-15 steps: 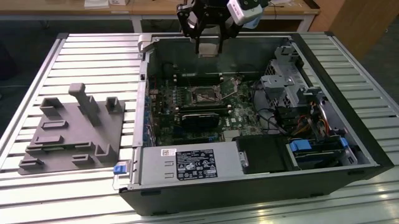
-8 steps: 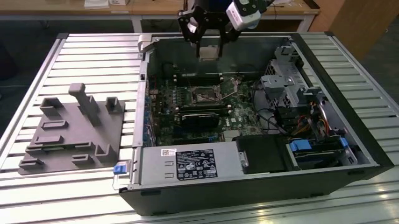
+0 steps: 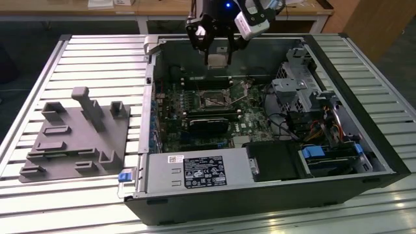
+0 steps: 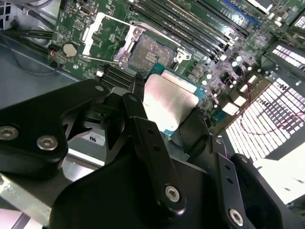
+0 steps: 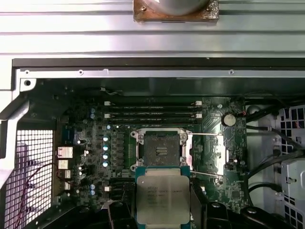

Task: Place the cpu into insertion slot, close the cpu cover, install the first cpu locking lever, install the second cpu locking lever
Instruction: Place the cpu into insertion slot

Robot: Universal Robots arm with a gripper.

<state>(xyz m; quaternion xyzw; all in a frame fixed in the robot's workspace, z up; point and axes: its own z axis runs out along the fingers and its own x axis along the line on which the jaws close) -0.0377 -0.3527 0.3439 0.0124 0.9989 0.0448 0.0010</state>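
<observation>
Fingers point(image 4: 153, 143): black, linked; drawn in on opposite edges of the cpu and pinching it between their tips.
Gripper point(image 3: 217, 51): hangs over the open case, near its far wall in the exterior view, pointing down toward the board.
Cpu point(image 4: 169, 102): flat square chip with a dull silver top and a green rim; held in the air in the grip, above the board and apart from the slot; seen too in the first wrist view point(image 5: 162, 200) and the exterior view point(image 3: 217, 60).
Slot point(image 5: 159, 149): square black socket, dark centre bare, silvery rim; sits on the board below the cpu; in both wrist views its edge shows just past the chip.
Cover point(image 4: 89, 38): thin silvery frame with a square window; swung open, lying off to one side of the slot.
Board point(image 5: 95, 157): green, at the bottom of the case; long black memory slots point(image 5: 152, 112) run beside the slot; a coin cell point(image 5: 229, 119) sits near the cover.
Case point(image 3: 260, 200): black tower laid flat, open side up; grey power supply point(image 3: 195, 170) at its near edge.
Table point(image 3: 97, 53): slatted metal, under the case.
Fixture point(image 3: 71, 141): grey moulded block with pegs, on the table at the exterior view's left, well apart from the gripper.
</observation>
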